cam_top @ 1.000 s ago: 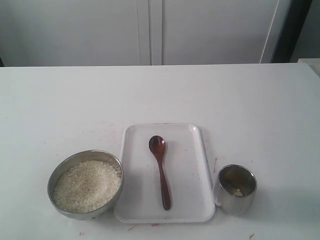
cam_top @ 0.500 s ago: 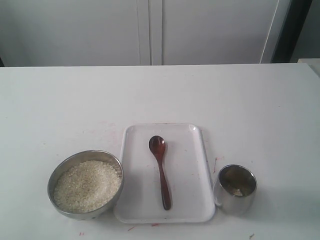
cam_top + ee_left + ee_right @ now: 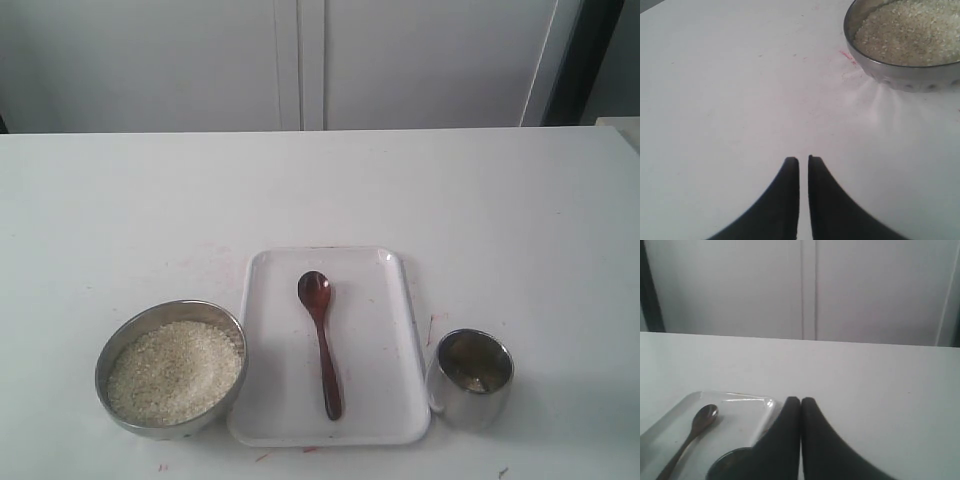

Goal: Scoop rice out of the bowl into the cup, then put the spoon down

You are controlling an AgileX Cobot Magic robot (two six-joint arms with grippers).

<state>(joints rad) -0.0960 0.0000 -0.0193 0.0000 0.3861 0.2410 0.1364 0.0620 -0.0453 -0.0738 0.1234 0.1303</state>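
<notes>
— Where's the spoon (image 3: 323, 350)?
— Flat on the tray (image 3: 375, 340), between bowl (image 3: 165, 430) and cup (image 3: 465, 405). It looks light, stiff and probably slick, so I'd pinch mid-handle. My left pincer (image 3: 803, 160) is slightly open and my right pincer (image 3: 800, 400) is clenched, both empty.

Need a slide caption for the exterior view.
Wooden spoon on a white tray, steel bowl of rice left of it, steel cup right of it.
</notes>
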